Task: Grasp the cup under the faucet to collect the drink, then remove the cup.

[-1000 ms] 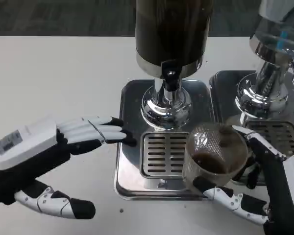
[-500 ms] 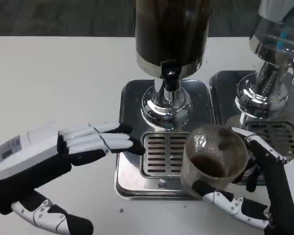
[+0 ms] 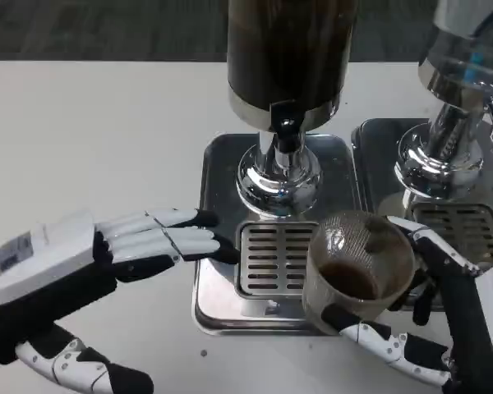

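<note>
Clear ribbed plastic cup (image 3: pixel 360 264) with a little dark drink at the bottom, gripped by the right robot hand (image 3: pixel 444 316), fingers wrapped round its right side and under its front edge. Held at the right front corner of the shiny metal drip tray (image 3: pixel 215 287), partly over the slotted grille (image 3: pixel 271 258), forward and to the right of the black faucet (image 3: pixel 286 131). Dark drink dispenser tank (image 3: pixel 289 57) up above on a chrome stand. Left robot hand (image 3: pixel 107 250) open and flat with nothing in it, fingers stretched out and black fingertips (image 3: pixel 218 246) above the left edge of the tray. Second chrome dispenser (image 3: pixel 456 123) at the right, on the white tabletop (image 3: pixel 90 131).
</note>
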